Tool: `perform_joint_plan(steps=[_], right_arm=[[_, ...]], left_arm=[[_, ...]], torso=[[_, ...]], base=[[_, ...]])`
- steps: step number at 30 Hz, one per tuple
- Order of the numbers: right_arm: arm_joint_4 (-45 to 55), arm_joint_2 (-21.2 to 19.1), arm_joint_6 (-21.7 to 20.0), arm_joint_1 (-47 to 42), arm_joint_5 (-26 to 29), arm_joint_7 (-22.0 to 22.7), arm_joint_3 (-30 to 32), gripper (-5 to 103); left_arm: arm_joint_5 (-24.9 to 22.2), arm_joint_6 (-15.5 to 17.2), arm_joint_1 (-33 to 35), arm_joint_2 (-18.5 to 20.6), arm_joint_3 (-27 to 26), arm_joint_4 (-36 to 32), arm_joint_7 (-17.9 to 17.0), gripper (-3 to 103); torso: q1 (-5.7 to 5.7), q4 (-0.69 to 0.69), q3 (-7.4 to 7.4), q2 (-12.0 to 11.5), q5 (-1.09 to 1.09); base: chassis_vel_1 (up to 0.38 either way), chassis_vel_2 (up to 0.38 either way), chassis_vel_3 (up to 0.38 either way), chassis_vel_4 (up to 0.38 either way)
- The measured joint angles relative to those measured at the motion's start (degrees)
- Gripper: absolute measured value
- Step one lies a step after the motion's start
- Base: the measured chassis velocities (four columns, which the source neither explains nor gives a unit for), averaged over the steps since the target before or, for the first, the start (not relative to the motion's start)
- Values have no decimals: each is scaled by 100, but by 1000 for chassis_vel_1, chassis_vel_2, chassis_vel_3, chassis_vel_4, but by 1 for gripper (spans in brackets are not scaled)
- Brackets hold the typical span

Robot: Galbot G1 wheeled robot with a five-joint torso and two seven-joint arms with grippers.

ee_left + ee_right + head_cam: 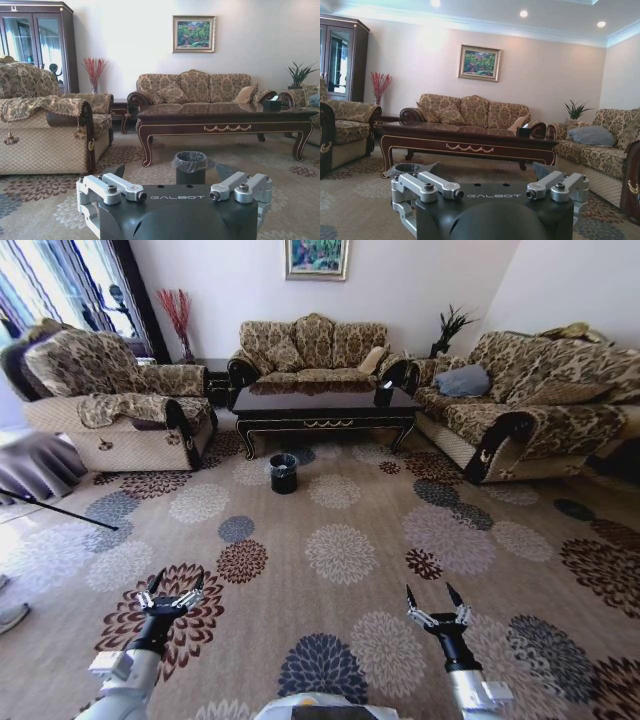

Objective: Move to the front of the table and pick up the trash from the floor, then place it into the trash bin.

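The long dark table (320, 406) with gold scrollwork stands across the room in front of the back sofa. The small black trash bin (284, 473) with a clear liner sits on the carpet just before the table's left half. It also shows in the left wrist view as bin (190, 168) below the table (225, 121), and in the right wrist view as bin (404, 169) beside the table (470, 141). The trash is too small to make out on the patterned carpet. My left gripper (172, 585) and right gripper (433, 596) hover open and empty over the near carpet, far from the bin.
An armchair (110, 400) stands at the left, a sofa (315, 345) behind the table and another sofa (530, 405) at the right. A black tissue box (384, 393) sits on the table. A thin dark rod (55, 508) slants over the left floor. Flower-patterned carpet stretches ahead.
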Motion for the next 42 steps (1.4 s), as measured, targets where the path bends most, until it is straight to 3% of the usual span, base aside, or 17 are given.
perform_joint_plan(steps=[42], right_arm=[[0,0,0,0,0,0,0,100]], left_arm=[[0,0,0,0,0,0,0,100]], torso=[[401,-2,540,949,0]], base=[[0,0,0,0]])
